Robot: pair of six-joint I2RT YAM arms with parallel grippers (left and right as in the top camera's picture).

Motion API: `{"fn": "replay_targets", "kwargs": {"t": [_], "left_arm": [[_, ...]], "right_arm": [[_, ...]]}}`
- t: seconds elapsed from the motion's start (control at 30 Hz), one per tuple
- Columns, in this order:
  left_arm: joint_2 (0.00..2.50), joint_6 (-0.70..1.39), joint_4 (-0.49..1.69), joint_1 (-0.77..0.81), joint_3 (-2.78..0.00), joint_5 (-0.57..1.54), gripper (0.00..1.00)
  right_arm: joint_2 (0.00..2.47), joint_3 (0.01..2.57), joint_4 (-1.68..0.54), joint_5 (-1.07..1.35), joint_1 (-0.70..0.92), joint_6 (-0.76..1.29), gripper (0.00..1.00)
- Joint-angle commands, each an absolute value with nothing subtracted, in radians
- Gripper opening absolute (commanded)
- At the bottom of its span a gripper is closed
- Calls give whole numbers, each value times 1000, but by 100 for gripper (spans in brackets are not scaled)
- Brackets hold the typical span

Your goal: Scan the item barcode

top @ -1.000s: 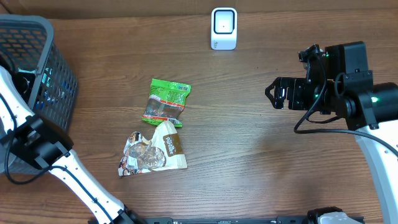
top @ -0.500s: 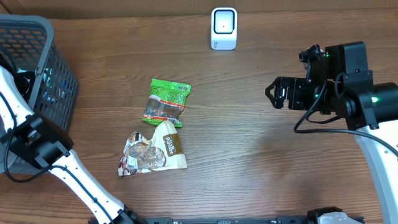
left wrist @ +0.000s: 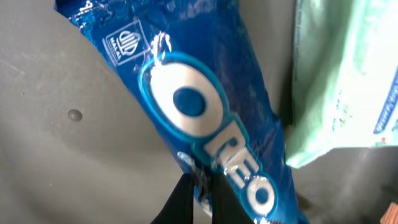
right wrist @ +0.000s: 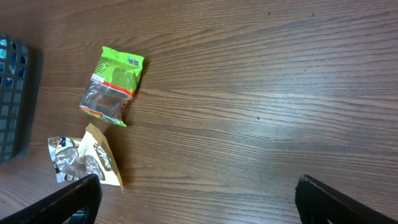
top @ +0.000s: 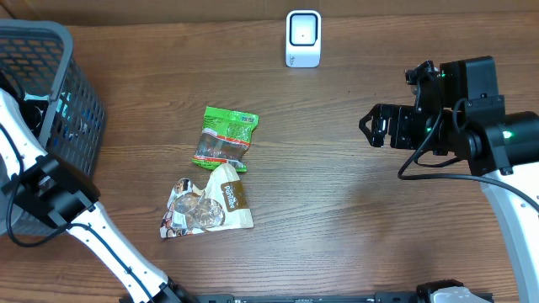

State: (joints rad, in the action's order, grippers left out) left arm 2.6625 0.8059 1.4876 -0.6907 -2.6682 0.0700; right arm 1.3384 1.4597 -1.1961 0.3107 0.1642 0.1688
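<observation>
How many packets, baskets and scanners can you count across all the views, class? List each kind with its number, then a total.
Packets: 4 (green plastic snack packet, tan-and-white foil snack packet, blue Oreo packet, pale green packet)
Baskets: 1 (grey plastic mesh basket)
Scanners: 1 (white box-shaped scanner)
Total: 6

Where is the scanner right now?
In the overhead view the white scanner sits at the far middle edge of the table, beyond and slightly right of the green snack bag.

Bright, even light keeps the overhead view sharp; glare streaks the blurred blue wrapper [left wrist: 205,124].
</observation>
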Motion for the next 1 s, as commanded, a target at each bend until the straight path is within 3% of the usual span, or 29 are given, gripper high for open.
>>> {"fn": "replay_targets", "kwargs": {"t": [0.0, 0.27, 0.37, 0.4, 0.53, 0.63, 0.8, 0.97], "left_arm": [[2736, 687, 1503, -683, -2722, 80, 4], [2509, 280, 1529, -672, -2907, 77, 6], [2460, 209, 1547, -673, -2907, 65, 33], [2459, 210, 1559, -673, -2907, 79, 38], [2419, 196, 1690, -673, -2910, 257, 15], [2269, 187, 1689, -641, -2910, 223, 18], [1972, 243, 1690, -588, -2910, -12, 24], [1753, 223, 1690, -588, -2819, 63, 24]], "right_arm": [[1338, 1486, -1192, 320, 168, 176, 100], [1338, 1486, -1191, 319, 168, 176, 100], [1338, 1486, -1191, 319, 168, 176, 100], [1338, 1486, -1191, 319, 168, 176, 100], [1338, 1486, -1191, 319, 168, 176, 100], [1338, 1486, -1191, 316, 168, 175, 100], [1338, 1486, -1184, 316, 168, 161, 100], [1338, 1486, -1187, 316, 168, 149, 100]]}}
